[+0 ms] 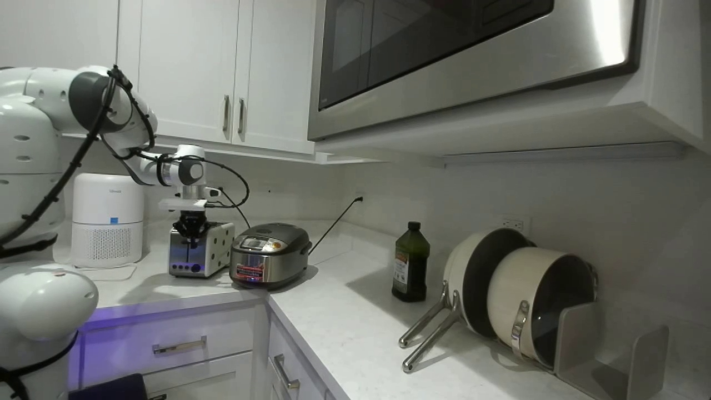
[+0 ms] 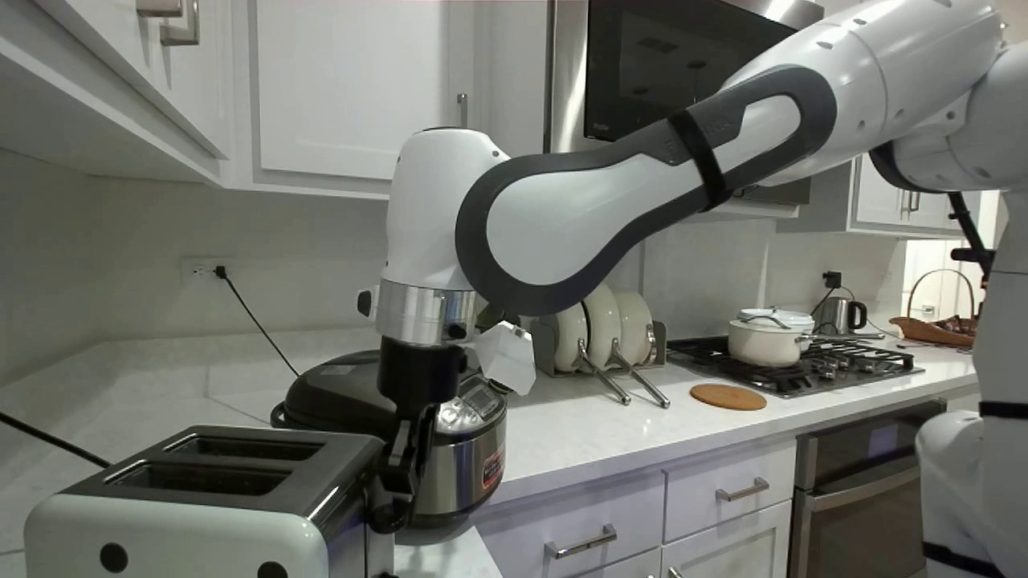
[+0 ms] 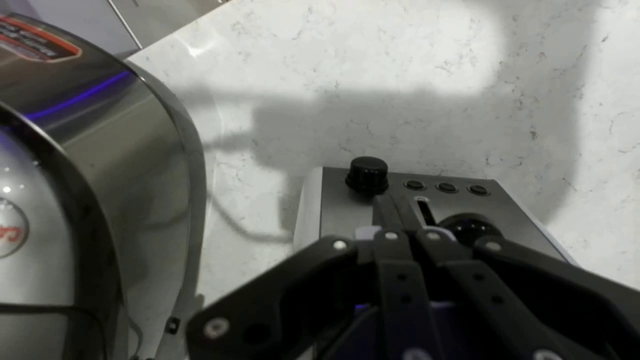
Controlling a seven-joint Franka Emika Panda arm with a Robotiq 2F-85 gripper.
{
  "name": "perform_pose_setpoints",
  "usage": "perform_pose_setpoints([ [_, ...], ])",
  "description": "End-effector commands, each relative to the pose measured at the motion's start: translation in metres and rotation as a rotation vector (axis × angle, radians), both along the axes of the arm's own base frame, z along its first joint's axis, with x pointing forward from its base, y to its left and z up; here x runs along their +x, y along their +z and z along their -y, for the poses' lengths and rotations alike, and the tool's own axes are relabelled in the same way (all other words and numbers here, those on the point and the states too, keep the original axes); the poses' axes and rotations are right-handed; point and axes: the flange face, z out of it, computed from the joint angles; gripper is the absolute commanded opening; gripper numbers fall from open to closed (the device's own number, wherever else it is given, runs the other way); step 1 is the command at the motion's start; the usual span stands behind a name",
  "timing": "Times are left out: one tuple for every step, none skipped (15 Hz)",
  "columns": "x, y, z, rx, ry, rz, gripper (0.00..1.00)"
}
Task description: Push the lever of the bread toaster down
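Wrist view: the bread toaster stands beside the rice cooker, likely stiff and light; its lever, probably sprung, wants pressing from above. In an exterior view its control end faces the counter edge, long axis running toward the wall. Near the lever, the gripper has its fingers together.

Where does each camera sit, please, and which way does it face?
An exterior view: nearer the pans than the toaster, facing the corner of the counter; the arm shows at the picture's left.
An exterior view: beside the toaster, facing past the cooker toward the stove; the arm extends from the right edge.
Wrist view: at the arm's end, facing down at the toaster's front panel; of the arm, only its gripper shows.
Both exterior views share arm, pans and microwave; all three share toaster, cooker and gripper.
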Motion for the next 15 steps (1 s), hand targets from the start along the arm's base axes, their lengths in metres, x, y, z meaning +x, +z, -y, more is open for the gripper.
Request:
perform_pose_setpoints([
  [-0.003,0.021,0.001,-0.011,-0.007,0.025,0.00],
  [-0.004,0.025,0.000,-0.008,-0.007,0.032,0.00],
  [-0.005,0.030,0.000,-0.005,-0.005,0.040,0.00],
  [-0.006,0.034,0.000,-0.003,-0.004,0.046,0.00],
  [-0.008,0.038,-0.001,-0.002,-0.002,0.051,0.00],
  [-0.009,0.042,-0.002,0.000,0.001,0.055,0.00],
  [-0.010,0.045,-0.003,0.002,0.008,0.050,0.00],
  [-0.011,0.046,-0.005,0.004,0.013,0.044,0.00],
  [-0.013,0.048,-0.007,0.006,0.025,0.026,0.00],
  [-0.024,0.055,0.005,0.005,0.032,0.019,0.00],
  [-0.033,0.061,0.016,0.004,0.035,0.009,0.00],
  [-0.039,0.062,0.021,0.000,0.040,-0.011,0.00],
  [-0.044,0.067,0.025,-0.003,0.045,-0.026,0.00],
  [-0.050,0.071,0.031,-0.005,0.051,-0.042,0.00],
  [-0.055,0.074,0.037,-0.008,0.056,-0.056,0.00],
])
